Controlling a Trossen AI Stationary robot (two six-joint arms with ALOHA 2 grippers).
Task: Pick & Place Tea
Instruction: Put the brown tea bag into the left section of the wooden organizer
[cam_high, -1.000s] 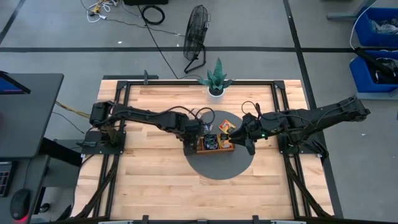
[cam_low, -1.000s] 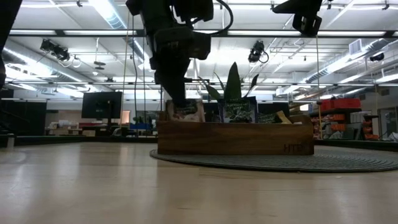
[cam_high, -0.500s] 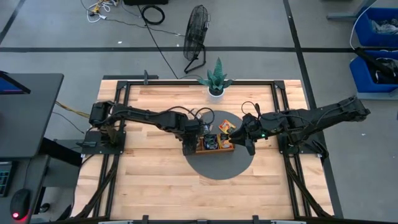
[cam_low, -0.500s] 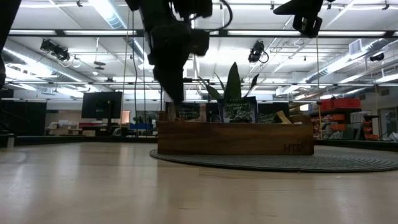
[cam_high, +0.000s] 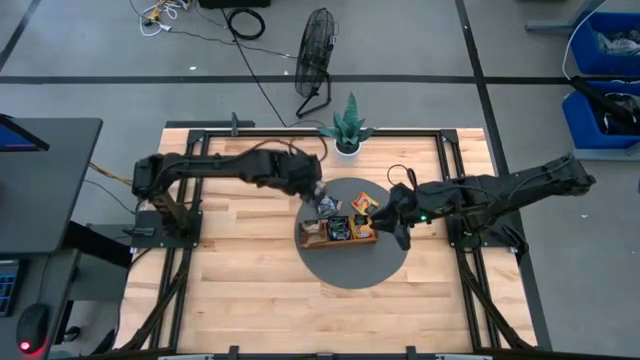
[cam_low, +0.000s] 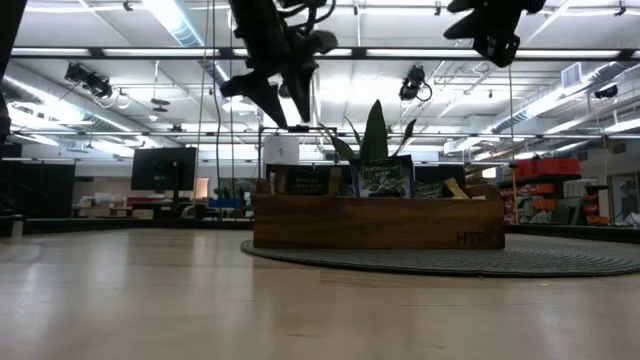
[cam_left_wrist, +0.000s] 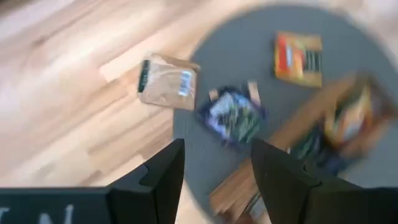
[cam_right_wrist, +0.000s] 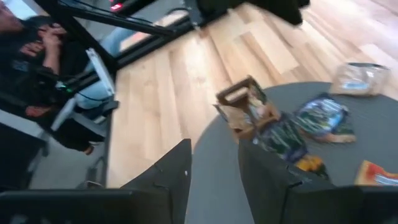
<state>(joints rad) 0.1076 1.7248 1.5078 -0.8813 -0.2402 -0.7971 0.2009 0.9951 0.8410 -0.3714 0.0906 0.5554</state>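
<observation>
1. Wooden surface carries a round grey mat with the tray at its centre.
2. Left tool has lifted away toward 11 o'clock of the tray, fingers apart and empty; a sachet it released now stands in the tray's left compartment.
3. Remaining tea: 1 tan sachet, 1 dark blue sachet, 1 orange sachet lie outside.
4. Right tool hovers at 3 o'clock, fingers parted, holding nothing.
</observation>
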